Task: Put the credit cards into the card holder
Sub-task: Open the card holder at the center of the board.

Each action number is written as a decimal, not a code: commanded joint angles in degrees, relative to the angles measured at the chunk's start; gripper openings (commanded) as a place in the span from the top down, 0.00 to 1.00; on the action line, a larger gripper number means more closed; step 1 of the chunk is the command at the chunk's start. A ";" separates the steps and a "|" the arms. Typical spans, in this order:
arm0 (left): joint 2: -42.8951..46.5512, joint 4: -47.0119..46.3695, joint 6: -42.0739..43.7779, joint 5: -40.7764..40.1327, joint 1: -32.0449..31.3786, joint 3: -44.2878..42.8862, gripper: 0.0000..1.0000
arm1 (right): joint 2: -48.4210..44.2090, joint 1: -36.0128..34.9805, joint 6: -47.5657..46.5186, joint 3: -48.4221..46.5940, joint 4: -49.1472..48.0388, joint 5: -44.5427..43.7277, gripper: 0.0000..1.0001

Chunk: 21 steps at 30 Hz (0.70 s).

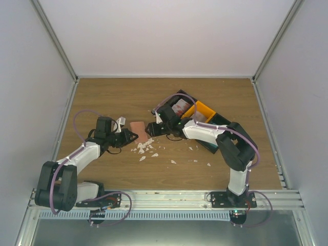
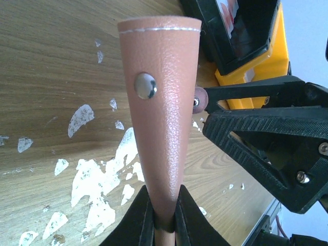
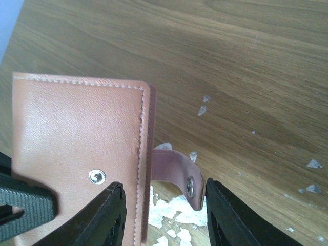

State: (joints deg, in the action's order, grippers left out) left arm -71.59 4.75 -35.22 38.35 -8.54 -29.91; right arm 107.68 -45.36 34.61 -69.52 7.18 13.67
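The card holder point(image 1: 138, 127), a salmon-pink wallet with a metal snap, is held on edge above the table at the centre. My left gripper point(image 1: 131, 136) is shut on its lower end, seen close up in the left wrist view point(image 2: 164, 207) with the wallet point(image 2: 161, 113) rising from the jaws. My right gripper point(image 1: 150, 128) is open, and its fingers straddle the wallet's edge point(image 3: 77, 148) and its loose snap strap point(image 3: 180, 171) without closing on them point(image 3: 164, 205). Red-and-white credit cards point(image 1: 179, 107) lie in a black bin behind the right arm.
A black bin point(image 1: 173, 98) and an orange bin point(image 1: 203, 109) stand at the back right, and also show in the left wrist view point(image 2: 256, 56). Several white torn scraps point(image 1: 145, 148) lie on the wooden table under and in front of the wallet.
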 commanded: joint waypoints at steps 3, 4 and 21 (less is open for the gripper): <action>0.67 -0.96 0.95 1.07 -0.34 -1.54 1.00 | 2.36 0.36 0.98 -0.80 -2.61 0.04 0.61; 0.79 -0.91 0.97 1.11 -0.34 -1.51 1.00 | 2.84 0.40 0.80 -1.20 -2.50 0.26 0.62; 0.78 0.08 0.77 1.17 -0.47 -1.14 0.93 | 4.18 0.89 -1.44 -2.90 -1.61 0.05 1.00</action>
State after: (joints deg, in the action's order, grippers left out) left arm -71.59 5.63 -35.11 38.54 -8.64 -29.91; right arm 112.62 -45.19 34.79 -71.31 5.48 15.31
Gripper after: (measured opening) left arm 0.088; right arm 0.029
